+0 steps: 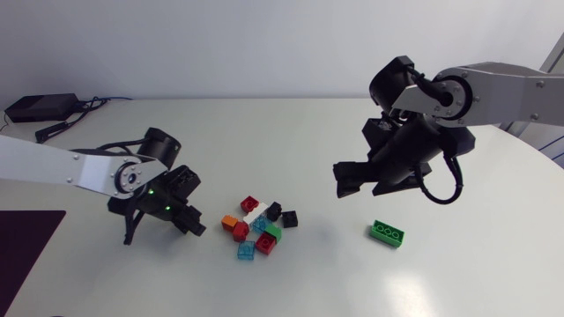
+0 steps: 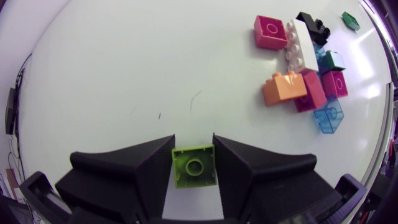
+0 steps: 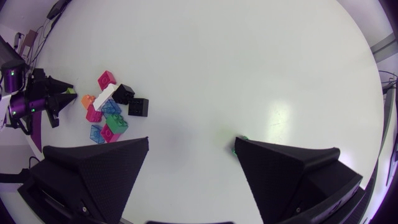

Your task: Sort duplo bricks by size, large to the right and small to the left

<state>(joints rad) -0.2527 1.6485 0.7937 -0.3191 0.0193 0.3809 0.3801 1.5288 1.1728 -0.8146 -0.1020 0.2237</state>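
At the far left of the table (image 1: 291, 132) lies a black box (image 1: 40, 107) with cables, and nearer the front edge there is a dark mat (image 1: 26, 242). The left arm (image 1: 62, 165) comes in from the left side and its gripper, the left gripper (image 2: 193, 140), is low over the table, just left of the pile. It is clenched on a small lime brick (image 2: 194, 165), which sits between the two fingers with its hollow underside up and touches both of them. In the middle of the table is the pile of bricks (image 1: 260, 227), close together and partly touching: an orange brick (image 2: 285, 87) beside a red brick (image 2: 314, 89), a long white brick (image 2: 297, 45), a magenta brick (image 2: 270, 31), two black bricks (image 1: 282, 214), a small green brick (image 1: 273, 232) and a clear blue brick (image 2: 328, 115) at the near edge of the pile. Right of the pile the right gripper (image 1: 352, 180) hangs above the table, released, with its fingers wide apart and nothing between them. Below it and a little to the right, well apart from the pile, a large green brick (image 1: 387, 232) lies flat on the table. The right arm (image 1: 493, 92) comes in from the right side.
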